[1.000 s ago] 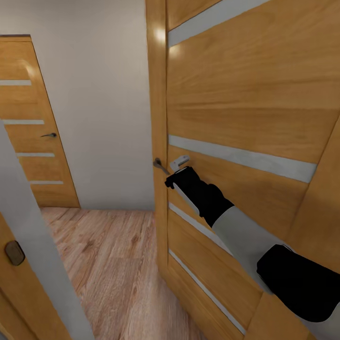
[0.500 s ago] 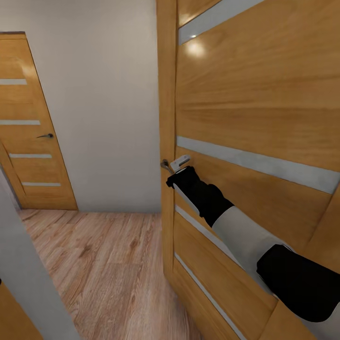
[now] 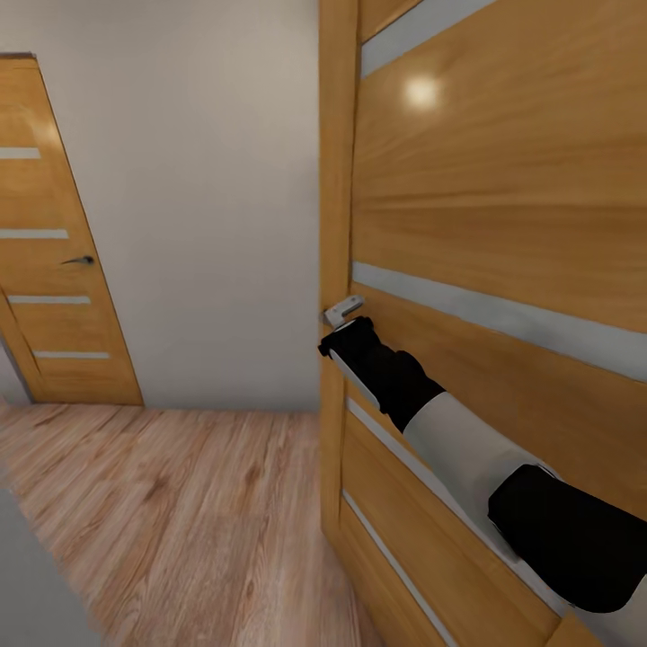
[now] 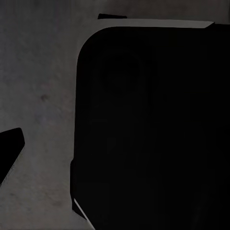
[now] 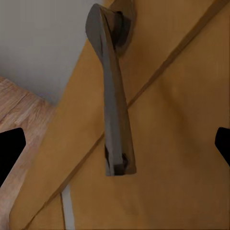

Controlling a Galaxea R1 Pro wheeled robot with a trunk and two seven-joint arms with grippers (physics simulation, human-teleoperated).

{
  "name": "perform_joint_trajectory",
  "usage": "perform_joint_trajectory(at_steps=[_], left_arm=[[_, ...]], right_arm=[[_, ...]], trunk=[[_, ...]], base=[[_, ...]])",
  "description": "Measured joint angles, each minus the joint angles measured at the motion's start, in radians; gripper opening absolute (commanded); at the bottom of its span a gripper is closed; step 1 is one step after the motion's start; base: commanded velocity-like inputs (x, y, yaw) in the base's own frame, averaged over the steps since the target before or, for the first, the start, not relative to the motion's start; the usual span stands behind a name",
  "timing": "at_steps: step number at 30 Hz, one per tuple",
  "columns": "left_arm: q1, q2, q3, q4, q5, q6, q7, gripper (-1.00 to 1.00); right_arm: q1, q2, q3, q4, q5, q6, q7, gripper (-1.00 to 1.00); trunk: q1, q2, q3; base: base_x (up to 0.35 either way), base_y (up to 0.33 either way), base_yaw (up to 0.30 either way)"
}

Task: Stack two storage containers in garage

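The two storage containers are out of view. My right arm reaches forward to a honey-coloured wooden door, and my right gripper is at the door's free edge. In the right wrist view the dark metal lever handle hangs between the two black fingertips of the right gripper. That gripper is open and its fingertips stand well apart from the lever. In the left wrist view one dark fingertip shows beside a large black shape over a dim grey surface.
A light wood plank floor runs ahead to a plain pale wall. A second, shut wooden door with a small lever stands at the far left. A grey edge cuts across the lower left corner, close to me.
The whole view has shifted. The near door's edge now stands further right in the picture and the grey frame at the left has nearly slid out. My right arm keeps its pose.
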Motion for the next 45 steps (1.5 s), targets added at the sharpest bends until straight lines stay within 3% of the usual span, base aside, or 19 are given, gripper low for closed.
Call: perform_joint_trajectory(at_steps=[45], left_arm=[[0.0,0.0,0.001,0.0,0.0,-0.001,0.0,1.0]], right_arm=[[-0.001,0.0,0.0,0.033,0.003,-0.002,-0.015,1.0]], trunk=[[0.001,0.0,0.0]], base=[[0.09,0.0,0.0]])
